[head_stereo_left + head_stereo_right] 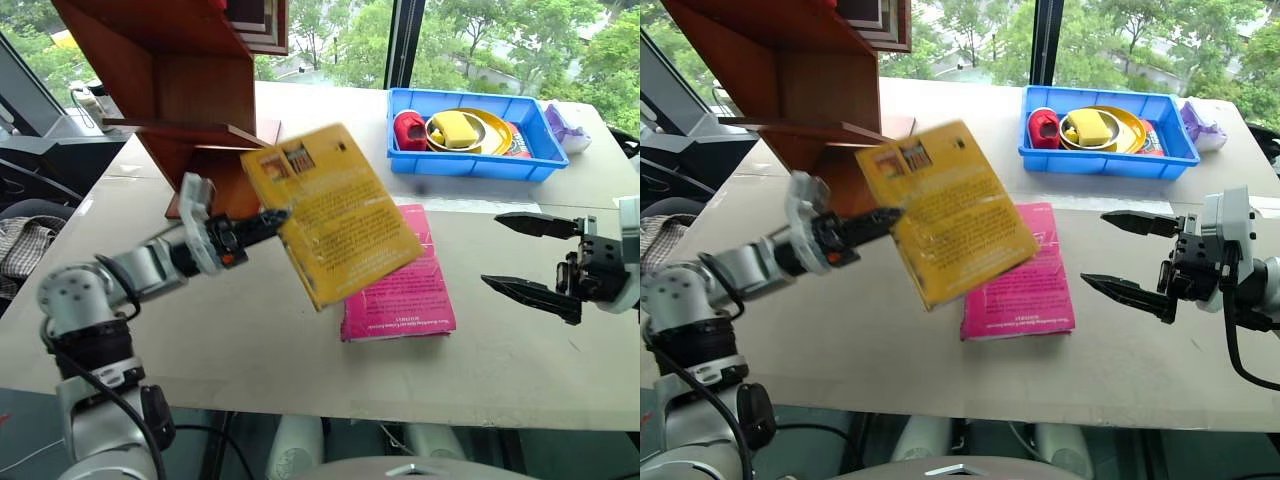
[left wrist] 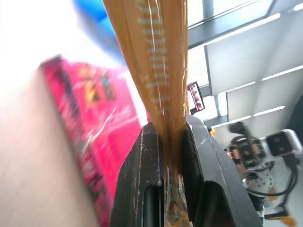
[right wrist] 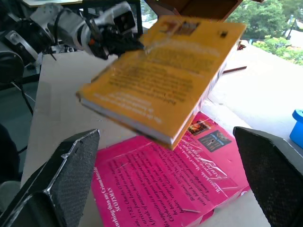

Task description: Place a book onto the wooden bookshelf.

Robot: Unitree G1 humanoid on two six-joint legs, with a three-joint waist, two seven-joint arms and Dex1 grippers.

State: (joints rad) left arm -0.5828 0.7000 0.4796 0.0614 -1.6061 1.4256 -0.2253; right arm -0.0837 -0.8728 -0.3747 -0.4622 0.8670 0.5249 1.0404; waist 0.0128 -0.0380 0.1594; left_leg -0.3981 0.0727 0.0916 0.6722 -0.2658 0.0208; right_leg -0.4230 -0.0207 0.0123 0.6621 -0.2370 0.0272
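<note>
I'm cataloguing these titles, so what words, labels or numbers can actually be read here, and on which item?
No text can be read with certainty.
Yellow book, held in the shut left gripper: dark paragraphs and small pictures on the cover, too blurred to read.
Pink book lying on the table: white lines of print, too small and slanted to read.
Blue tray: no label visible.
Wooden bookshelf: no lettering visible.

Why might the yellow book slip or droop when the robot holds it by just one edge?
The yellow book looks wrapped in shiny plastic, so it could be slippery. The left gripper pinches only one edge, so its weight probably pulls it down; it hangs tilted. It looks thick, so it likely stays fairly stiff, not floppy.
</note>
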